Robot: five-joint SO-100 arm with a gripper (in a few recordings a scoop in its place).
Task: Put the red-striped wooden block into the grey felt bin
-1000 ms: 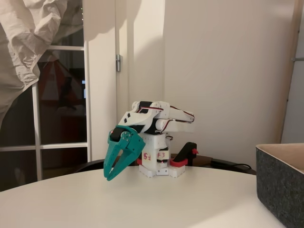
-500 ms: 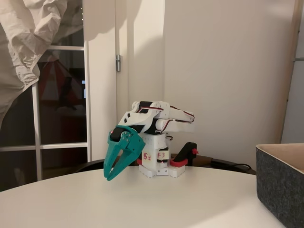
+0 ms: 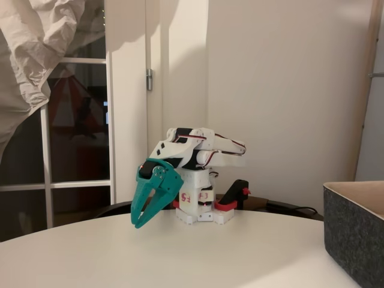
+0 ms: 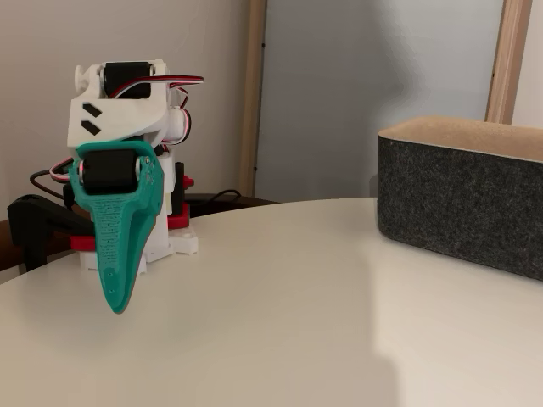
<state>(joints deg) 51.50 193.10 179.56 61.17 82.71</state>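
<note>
The arm sits folded up on its white base (image 3: 201, 210) at the back of the round white worktop (image 3: 198, 255), with the teal gripper (image 3: 141, 221) hanging nose-down just off the surface, to the left of the base in a fixed view. In that view the fingers (image 3: 157, 201) are shut, with just a narrow gap above the tips where they curve, and there's nothing between them. In the other fixed view the gripper (image 4: 116, 301) is seen edge-on, so the gap can't be made out there. The bin (image 3: 355, 231) is well off to the right of the base, sitting on the worktop, dark grey walls and a tan rim, also clear in the other view (image 4: 462, 199). No block can be made out anywhere on the worktop.
</note>
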